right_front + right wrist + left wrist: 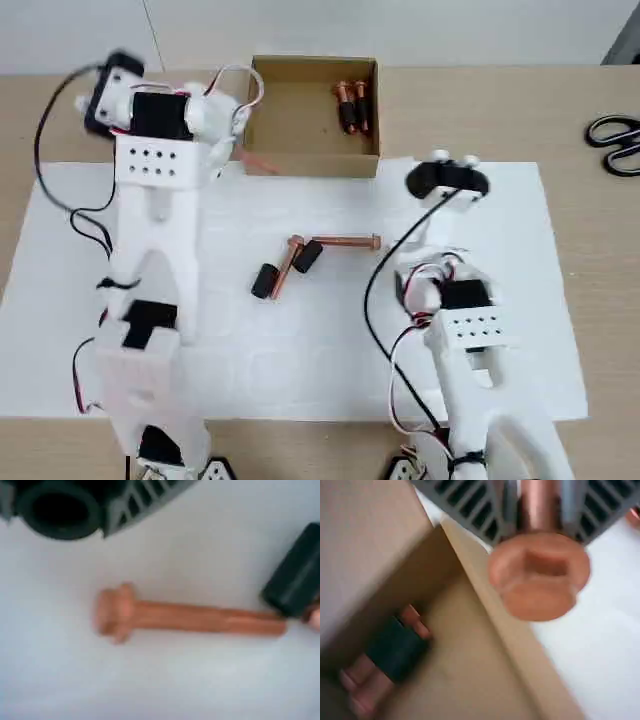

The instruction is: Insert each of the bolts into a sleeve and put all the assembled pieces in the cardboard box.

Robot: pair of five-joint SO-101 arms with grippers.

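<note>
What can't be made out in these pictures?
Left wrist view: the held bolt shows its head; the jaws hide its shaft and any sleeve.
Right wrist view: the black sleeve is cut off by the picture's edge.
High view: the assembled pieces in the cardboard box are too small to inspect.

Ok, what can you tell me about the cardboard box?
The cardboard box is brown, shallow, rectangular and open on top. It sits flat at the far edge of the white paper. Inside, by one side wall, two copper bolts in black sleeves lie side by side. The left claw holds another bolt just outside a near corner; whether that touches the box is unclear.
</note>
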